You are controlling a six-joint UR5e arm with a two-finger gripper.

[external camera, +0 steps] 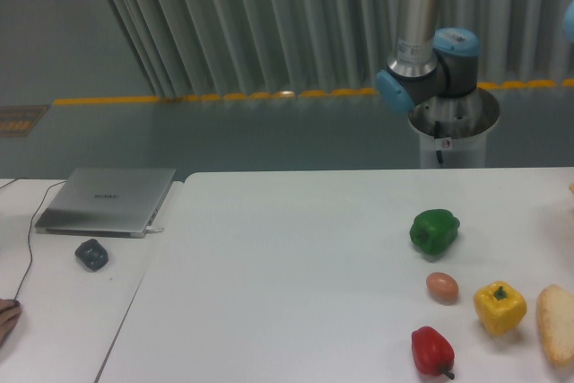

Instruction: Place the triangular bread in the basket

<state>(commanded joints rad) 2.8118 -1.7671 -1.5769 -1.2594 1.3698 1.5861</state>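
Lying on white table (296,266): triangular bread (557,324), laptop (108,200)

Single fixed camera, front of table (296,221), raised, facing arm base (453,127); right edge probably cropped.

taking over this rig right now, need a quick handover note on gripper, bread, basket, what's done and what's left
Gripper: not in view; only the arm's base and lower joints show, behind the table's far edge.
Bread: lies on the table at the right frame edge, partly cut off, just right of the yellow pepper. Untouched.
Basket: not clearly in view; cannot tell where it is.
Nearby: egg, red pepper, green pepper, all apart from the bread.
Done: nothing yet.
Left: reach the bread, grasp it, carry it to the basket, release.
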